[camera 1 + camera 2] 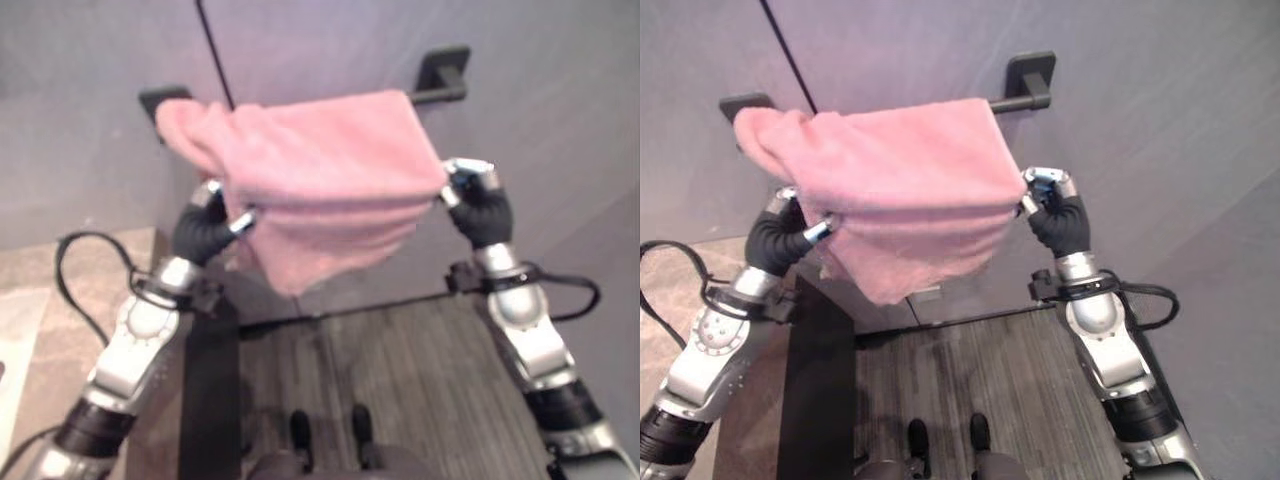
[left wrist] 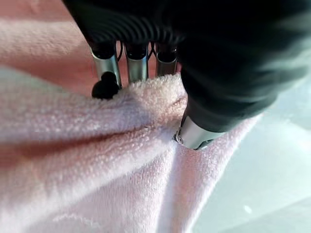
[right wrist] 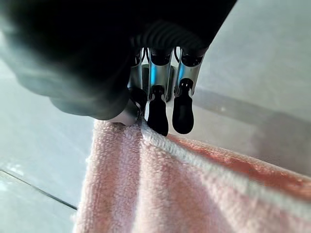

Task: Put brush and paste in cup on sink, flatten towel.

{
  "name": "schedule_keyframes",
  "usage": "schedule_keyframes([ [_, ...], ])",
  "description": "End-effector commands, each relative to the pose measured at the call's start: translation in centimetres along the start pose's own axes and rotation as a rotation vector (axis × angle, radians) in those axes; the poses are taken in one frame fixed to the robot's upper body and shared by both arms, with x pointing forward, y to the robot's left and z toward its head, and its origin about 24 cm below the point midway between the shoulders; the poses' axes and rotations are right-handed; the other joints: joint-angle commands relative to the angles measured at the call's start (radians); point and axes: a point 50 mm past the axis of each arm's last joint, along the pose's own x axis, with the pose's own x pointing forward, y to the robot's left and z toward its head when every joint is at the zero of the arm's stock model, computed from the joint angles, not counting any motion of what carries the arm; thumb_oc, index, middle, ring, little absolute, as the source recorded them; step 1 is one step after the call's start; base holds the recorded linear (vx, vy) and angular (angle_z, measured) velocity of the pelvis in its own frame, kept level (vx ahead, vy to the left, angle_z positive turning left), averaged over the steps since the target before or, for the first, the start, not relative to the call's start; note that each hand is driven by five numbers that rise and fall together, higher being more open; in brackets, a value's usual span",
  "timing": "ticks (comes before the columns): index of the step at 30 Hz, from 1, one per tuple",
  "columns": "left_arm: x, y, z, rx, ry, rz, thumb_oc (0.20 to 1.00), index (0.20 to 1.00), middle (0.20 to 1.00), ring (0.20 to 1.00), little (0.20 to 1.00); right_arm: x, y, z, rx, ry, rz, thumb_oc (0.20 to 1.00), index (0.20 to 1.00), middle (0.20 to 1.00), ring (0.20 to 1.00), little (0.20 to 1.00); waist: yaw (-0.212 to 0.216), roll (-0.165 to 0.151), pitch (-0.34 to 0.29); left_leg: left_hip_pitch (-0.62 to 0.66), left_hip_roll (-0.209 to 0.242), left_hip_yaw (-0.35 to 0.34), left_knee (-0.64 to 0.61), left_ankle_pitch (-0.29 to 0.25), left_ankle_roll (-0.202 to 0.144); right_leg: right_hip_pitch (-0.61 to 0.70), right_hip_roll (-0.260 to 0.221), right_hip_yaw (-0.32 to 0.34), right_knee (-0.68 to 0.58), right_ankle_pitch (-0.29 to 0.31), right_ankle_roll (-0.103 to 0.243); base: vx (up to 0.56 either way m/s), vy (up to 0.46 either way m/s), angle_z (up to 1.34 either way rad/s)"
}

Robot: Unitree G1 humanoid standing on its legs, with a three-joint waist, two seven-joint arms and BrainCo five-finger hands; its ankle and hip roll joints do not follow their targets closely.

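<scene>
My left hand [image 1: 207, 232] and right hand [image 1: 478, 208] each pinch a side edge of the pink towel [image 1: 320, 180]; its bunched width runs straight between them in front of the towel bar [image 1: 440, 95].

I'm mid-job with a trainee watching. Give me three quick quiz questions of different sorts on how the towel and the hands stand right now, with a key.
1. True or false: the pink towel hangs over the black wall bar.
2. Which hand pinches the towel's hemmed edge at its corner? A. left hand B. right hand C. neither
3. Fill in: the towel looks ______ rather than flat, its lower edge hanging to a point.

Key
1. True.
2. B; the right wrist view shows the fingertips on the hem. The left hand grips a fold of the cloth.
3. Bunched.
</scene>
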Motion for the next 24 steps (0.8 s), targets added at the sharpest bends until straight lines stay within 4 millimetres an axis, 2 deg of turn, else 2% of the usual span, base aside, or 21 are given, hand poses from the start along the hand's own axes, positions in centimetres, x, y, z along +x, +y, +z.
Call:
schedule_keyframes([
  [1, 0.8, 1.6, 1.2, 0.054, -0.071, 0.031, 0.213, 0.213, 0.213, 0.213, 0.213, 0.0, -0.9, 1.1, 0.017, -0.061, -0.048, 0.200, 0.200, 0.200, 0.200, 0.200, -0.017, -0.023, -0.048, 0.040, -0.014, 0.002, 0.014, -0.122, 0.036, 0.052, -0.035, -0.005, -0.002, -0.120, 0.059, 0.00, 0.000, 0.00],
  [3, 0.5, 1.5, 0.8, 0.024, -0.054, 0.039, 0.203, 0.203, 0.203, 0.203, 0.203, -0.2, -0.8, 0.9, 0.023, -0.046, -0.041, 0.200, 0.200, 0.200, 0.200, 0.200, -0.016, -0.021, -0.049, 0.043, -0.014, 0.003, 0.014, -0.123, 0.036, 0.055, -0.035, -0.006, -0.002, -0.122, 0.059, 0.00, 0.000, 0.00],
  [4, 0.1, 1.8, -0.4, 0.057, 0.005, 0.066, 0.200, 0.200, 0.200, 0.200, 0.200, -0.4, -0.6, 0.1, 0.029, -0.005, -0.043, 0.200, 0.200, 0.200, 0.200, 0.200, -0.014, -0.018, -0.049, 0.048, -0.014, 0.005, 0.014, -0.123, 0.035, 0.059, -0.035, -0.007, -0.002, -0.123, 0.058, 0.00, 0.000, 0.00],
  [7, -0.1, 2.0, -0.1, 0.101, 0.002, 0.066, 0.200, 0.200, 0.200, 0.200, 0.200, -0.6, -0.6, -0.2, 0.044, 0.008, -0.045, 0.200, 0.200, 0.200, 0.200, 0.200, -0.011, -0.016, -0.049, 0.049, -0.013, 0.005, 0.014, -0.124, 0.035, 0.062, -0.035, -0.009, -0.002, -0.124, 0.057, 0.00, -0.005, -0.01],
  [8, -0.7, 2.0, -0.9, 0.101, 0.058, 0.041, 0.313, 0.313, 0.313, 0.313, 0.313, -0.8, -0.5, -0.6, 0.035, 0.035, -0.025, 0.200, 0.200, 0.200, 0.200, 0.200, -0.009, -0.013, -0.048, 0.052, -0.014, 0.006, 0.014, -0.123, 0.034, 0.064, -0.035, -0.010, -0.002, -0.124, 0.058, 0.00, 0.000, 0.00],
  [9, -0.9, 2.3, -1.3, 0.148, 0.089, 0.038, 0.379, 0.379, 0.379, 0.379, 0.379, -1.0, -0.6, -1.0, 0.032, 0.057, -0.029, 0.200, 0.200, 0.200, 0.200, 0.200, -0.007, -0.011, -0.049, 0.053, -0.013, 0.007, 0.014, -0.123, 0.033, 0.065, -0.035, -0.011, -0.002, -0.125, 0.058, 0.00, 0.000, 0.00],
  [10, -1.0, 2.3, -1.3, 0.149, 0.090, 0.038, 0.395, 0.395, 0.395, 0.395, 0.395, -1.0, -0.6, -1.0, 0.032, 0.058, -0.029, 0.200, 0.200, 0.200, 0.200, 0.200, -0.007, -0.012, -0.049, 0.053, -0.013, 0.006, 0.014, -0.123, 0.033, 0.065, -0.035, -0.011, -0.002, -0.125, 0.058, 0.00, 0.000, 0.00],
  [12, -1.4, 2.6, -1.7, 0.192, 0.126, 0.032, 0.410, 0.410, 0.410, 0.410, 0.410, -1.3, -0.7, -1.4, 0.030, 0.082, -0.037, 0.200, 0.200, 0.200, 0.200, 0.200, -0.007, -0.009, -0.050, 0.055, -0.013, 0.007, 0.014, -0.122, 0.033, 0.067, -0.035, -0.012, -0.002, -0.125, 0.058, 0.00, 0.000, 0.00],
  [14, -2.8, 3.4, -3.4, 0.190, 0.229, 0.070, 0.369, 0.369, 0.369, 0.369, 0.369, -1.8, -0.7, -2.2, 0.052, 0.130, -0.046, 0.200, 0.200, 0.200, 0.200, 0.200, -0.003, -0.006, -0.049, 0.056, -0.012, 0.007, 0.014, -0.121, 0.033, 0.069, -0.035, -0.013, -0.002, -0.126, 0.057, 0.00, 0.000, 0.00],
  [15, -2.8, 3.4, -3.4, 0.190, 0.230, 0.071, 0.369, 0.369, 0.369, 0.369, 0.369, -1.8, -0.7, -2.2, 0.053, 0.130, -0.045, 0.200, 0.200, 0.200, 0.200, 0.200, -0.004, -0.006, -0.049, 0.056, -0.012, 0.006, 0.014, -0.121, 0.033, 0.070, -0.035, -0.014, -0.002, -0.126, 0.056, 0.00, 0.000, 0.00],
  [17, -3.8, 4.1, -4.2, 0.235, 0.295, 0.084, 0.438, 0.438, 0.438, 0.438, 0.438, -2.0, -0.5, -2.5, 0.060, 0.153, -0.033, 0.200, 0.200, 0.200, 0.200, 0.200, 0.000, -0.004, -0.049, 0.059, -0.011, 0.008, 0.014, -0.120, 0.031, 0.073, -0.034, -0.016, -0.002, -0.126, 0.055, 0.00, 0.000, 0.00],
  [18, -4.0, 4.3, -4.2, 0.238, 0.306, 0.087, 0.583, 0.583, 0.583, 0.583, 0.583, -2.0, -0.4, -2.6, 0.066, 0.156, -0.030, 0.200, 0.200, 0.200, 0.200, 0.200, 0.000, -0.003, -0.050, 0.060, -0.011, 0.007, 0.014, -0.120, 0.030, 0.074, -0.034, -0.017, -0.002, -0.127, 0.054, -0.02, -0.014, 0.04],
  [19, -4.2, 4.4, -4.3, 0.243, 0.314, 0.089, 1.000, 1.000, 1.000, 1.000, 1.000, -2.0, -0.4, -2.7, 0.065, 0.160, -0.027, 0.200, 0.200, 0.200, 0.200, 0.200, 0.000, -0.002, -0.050, 0.061, -0.011, 0.007, 0.014, -0.120, 0.030, 0.075, -0.034, -0.018, -0.002, -0.128, 0.054, 0.00, 0.000, 0.00],
  [24, -5.2, 5.0, -5.2, 0.253, 0.368, 0.128, 1.000, 1.000, 1.000, 1.000, 1.000, -2.0, -0.3, -3.1, 0.077, 0.188, -0.021, 0.200, 0.200, 0.200, 0.200, 0.200, 0.003, -0.002, -0.052, 0.065, -0.010, 0.004, 0.014, -0.119, 0.028, 0.081, -0.034, -0.021, -0.002, -0.130, 0.051, 0.00, 0.000, 0.00],
])
